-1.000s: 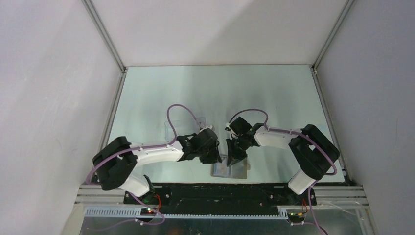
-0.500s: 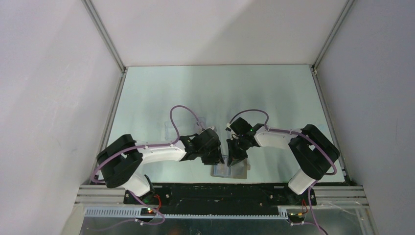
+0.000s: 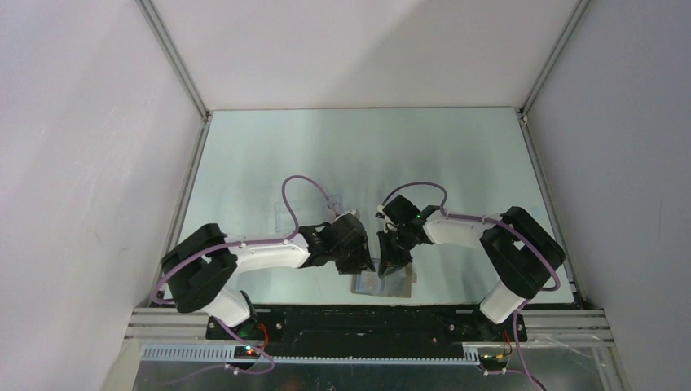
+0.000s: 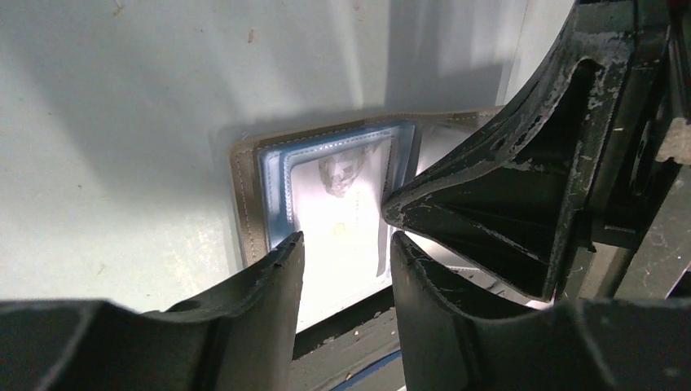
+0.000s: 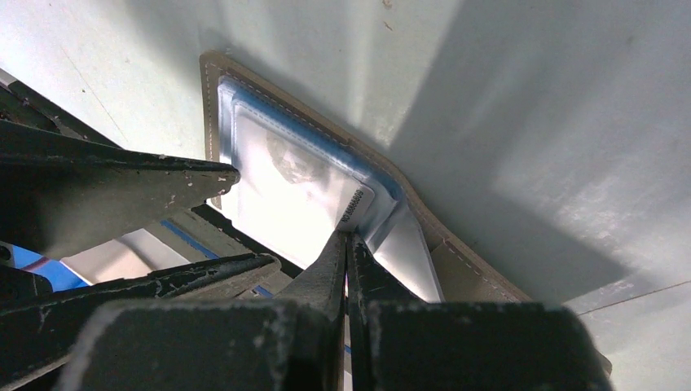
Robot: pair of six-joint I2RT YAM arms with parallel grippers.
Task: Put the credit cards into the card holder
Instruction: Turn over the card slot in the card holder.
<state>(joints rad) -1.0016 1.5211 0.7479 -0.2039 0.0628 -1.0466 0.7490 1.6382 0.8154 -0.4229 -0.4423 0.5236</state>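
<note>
The card holder (image 3: 383, 283) lies open at the table's near edge, its tan border (image 4: 244, 204) around light blue lining. A pale credit card (image 4: 342, 213) with a small dark print lies in its left pocket (image 5: 281, 195). My left gripper (image 4: 342, 241) hovers over the card's near end, open, the card showing through the gap. My right gripper (image 5: 346, 237) is shut, its tip resting at the card's corner beside the fold. In the top view both grippers, left (image 3: 358, 262) and right (image 3: 389, 265), meet over the holder.
A clear plastic box (image 3: 283, 213) lies on the table behind the left arm, partly hidden by it. The black base rail (image 3: 358, 319) runs right beside the holder's near edge. Grey walls close in the table on three sides.
The left arm has shifted slightly right toward the holder and its jaws have widened. The right arm and the holder have stayed put.
</note>
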